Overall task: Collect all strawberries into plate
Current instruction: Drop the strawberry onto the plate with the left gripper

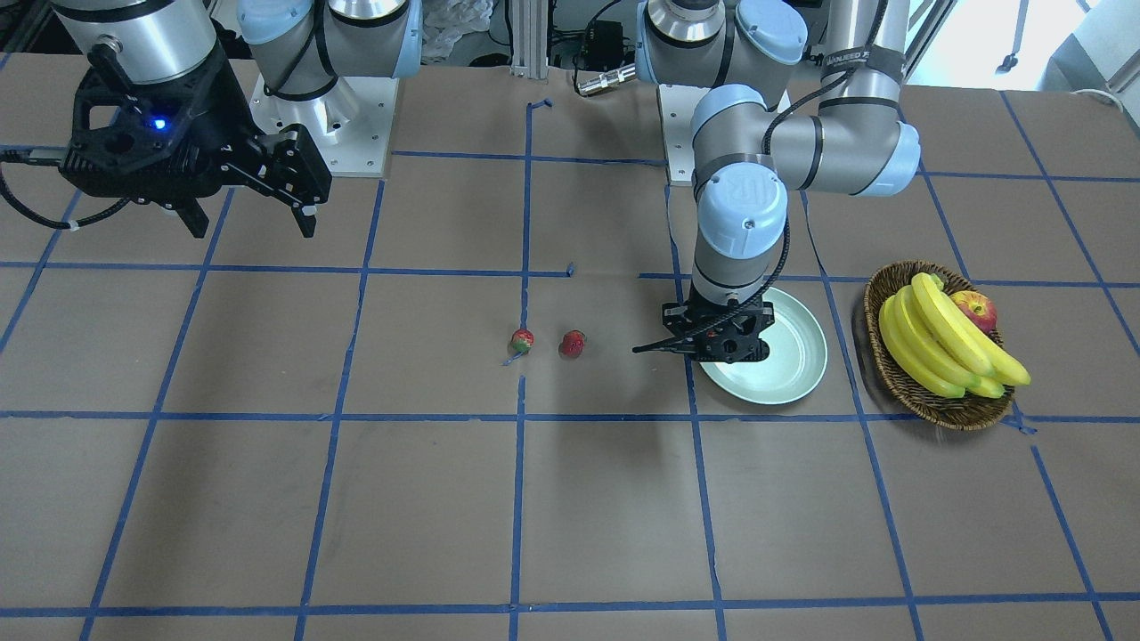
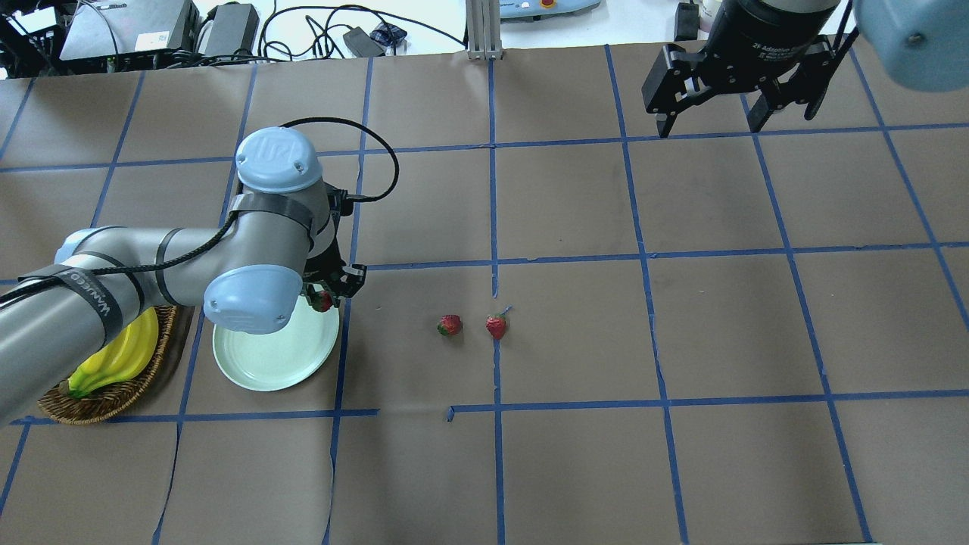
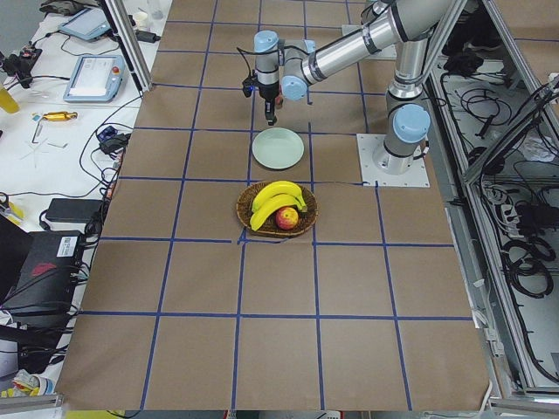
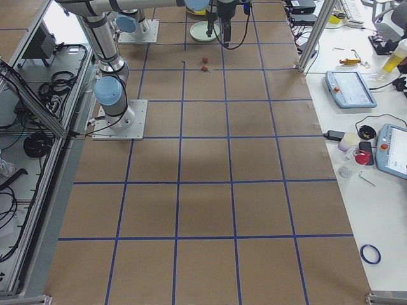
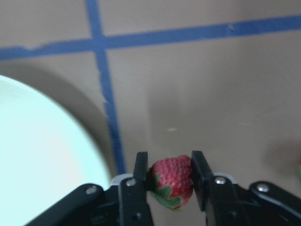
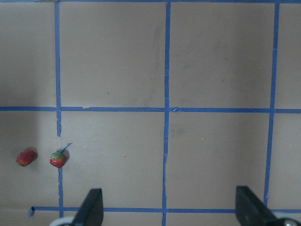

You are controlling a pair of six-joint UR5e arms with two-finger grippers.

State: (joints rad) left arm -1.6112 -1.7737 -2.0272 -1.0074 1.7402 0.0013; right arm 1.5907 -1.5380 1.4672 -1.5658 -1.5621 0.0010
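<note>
My left gripper (image 5: 169, 161) is shut on a red strawberry (image 5: 172, 181) with a green cap. It holds the fruit over the table just beside the rim of the pale mint plate (image 5: 37, 155). In the overhead view this gripper (image 2: 327, 297) hangs at the plate's (image 2: 265, 363) far right edge. Two more strawberries (image 2: 450, 325) (image 2: 496, 327) lie side by side on the brown table, right of the plate. My right gripper (image 2: 708, 113) is open and empty, high over the far right of the table. Its wrist view shows both loose strawberries (image 6: 26, 157) (image 6: 58, 160) at lower left.
A brown wicker basket (image 1: 899, 378) with bananas (image 1: 944, 338) and a red-yellow apple (image 1: 975, 310) stands right beside the plate (image 1: 793, 365), on its side away from the strawberries. Blue tape lines grid the brown table.
</note>
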